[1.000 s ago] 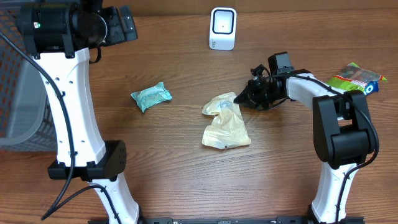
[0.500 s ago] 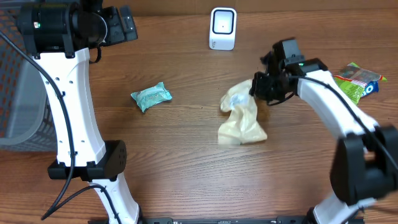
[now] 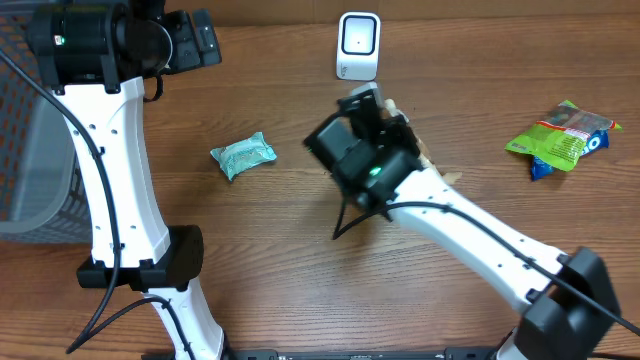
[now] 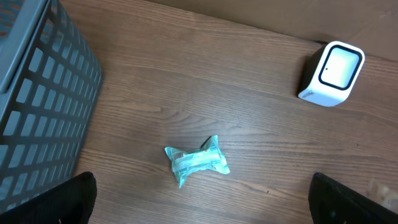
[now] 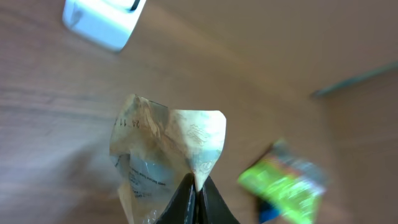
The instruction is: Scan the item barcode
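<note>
Tan pouch (image 5: 163,146): pinched at one edge by the right gripper (image 5: 196,191), jaws together on the film; it looks lifted off the wood.
Scanner (image 5: 99,18): just beyond the pouch, up and left in your right wrist view.
Long axis: runs from the fingertips out toward the scanner.
Left gripper (image 4: 205,208): jaws wide apart, empty, well away. The right arm is nearer.
Judgement: you likely need to turn the pouch's pale label toward the scanner window.
</note>
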